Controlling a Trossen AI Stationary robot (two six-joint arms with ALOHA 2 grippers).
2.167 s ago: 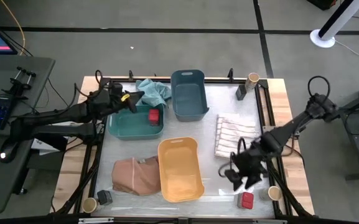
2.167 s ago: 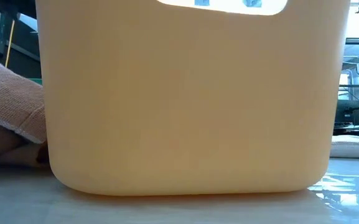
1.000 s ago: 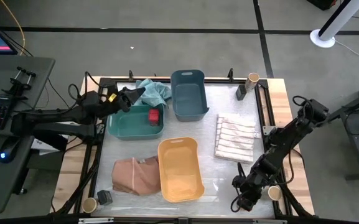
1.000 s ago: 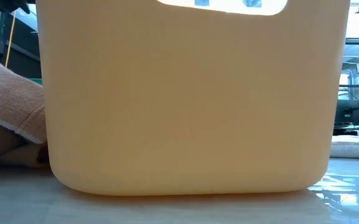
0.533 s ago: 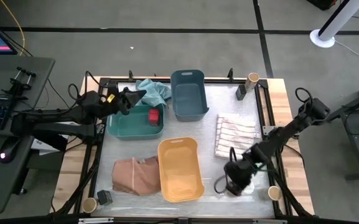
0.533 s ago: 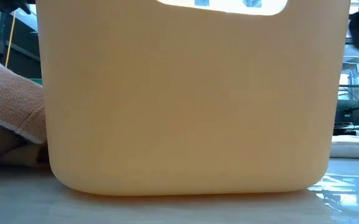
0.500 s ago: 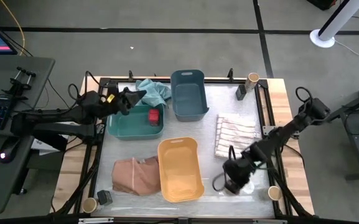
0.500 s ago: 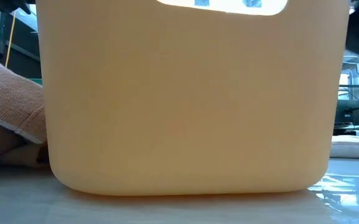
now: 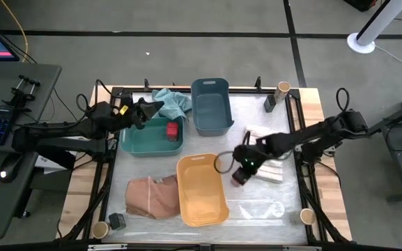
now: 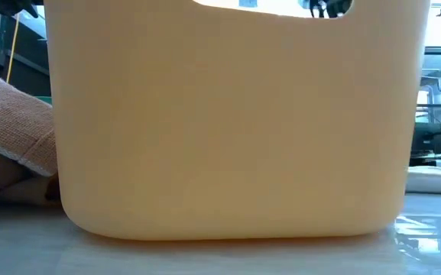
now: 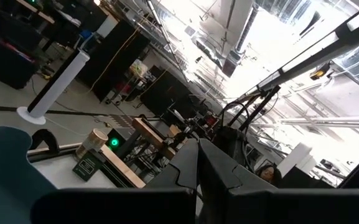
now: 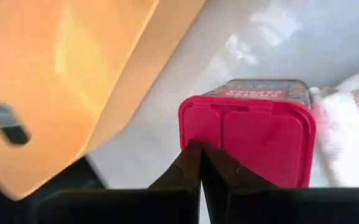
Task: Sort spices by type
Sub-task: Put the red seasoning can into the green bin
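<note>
My right gripper (image 9: 240, 173) (image 12: 201, 149) is shut on a red boxy spice (image 9: 238, 179) (image 12: 254, 127), between the yellow bin (image 9: 202, 189) and the striped cloth (image 9: 269, 159). Another red spice (image 9: 172, 130) lies in the green bin (image 9: 139, 143). My left gripper (image 9: 145, 110) (image 11: 198, 149) is shut and holds nothing, over the green bin's far edge. A tan jar (image 9: 282, 88) and a dark grey box (image 9: 270, 102) stand at the far right. A second tan jar (image 9: 307, 217) stands near right; a third jar (image 9: 101, 229) and a grey box (image 9: 117, 221) stand near left. My right gripper has the red spice box by its red lid end (image 12: 195, 134), near one edge of the lid. The fingertips (image 12: 188, 163) cover the place of contact, so the kind of hold does not show. The arm reaches in level from the table's right side.
The blue bin (image 9: 211, 104) stands at the far middle, a teal cloth (image 9: 173, 103) beside it. A tan cloth (image 9: 152, 196) lies left of the yellow bin, whose wall (image 10: 235, 122) fills the low view. Bare table lies near right.
My right gripper has gone from the near right corner toward the table's left and far edge, taking the red spice box along. The box now sits between the yellow bin and the striped cloth. The arm has swung flatter across the table.
</note>
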